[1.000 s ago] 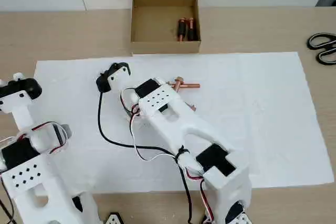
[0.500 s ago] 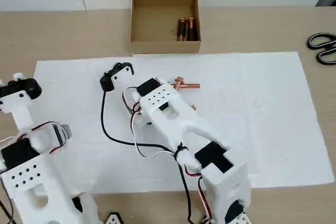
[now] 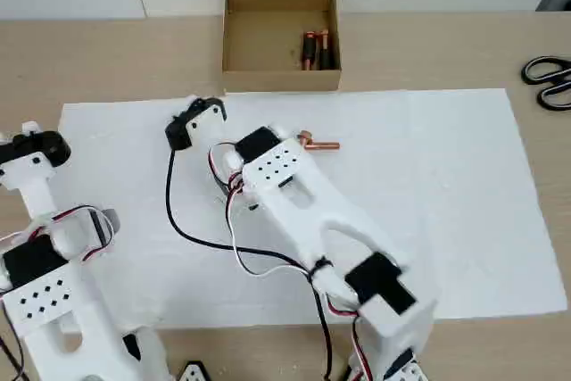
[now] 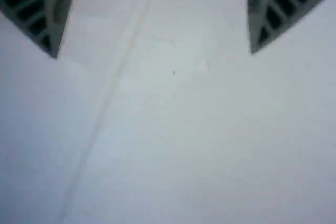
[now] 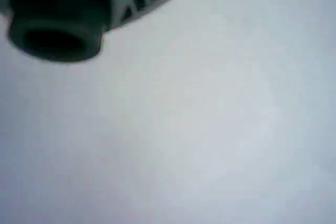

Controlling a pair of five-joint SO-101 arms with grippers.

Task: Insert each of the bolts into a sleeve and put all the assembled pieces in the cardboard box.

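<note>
**Bolt waits for its sleeve**

Bolt (image 3: 318, 143) lies on the white paper (image 3: 446, 202), just beside the right arm. The right tool (image 5: 107, 11) seems closed on a black sleeve (image 5: 52, 38). The left tool (image 4: 153, 51) is wide open and holds nothing. Done pieces (image 3: 317, 49) sit in the box (image 3: 236, 37). Next, I think, the left tool must grab the bolt and push it straight into the sleeve.
</note>
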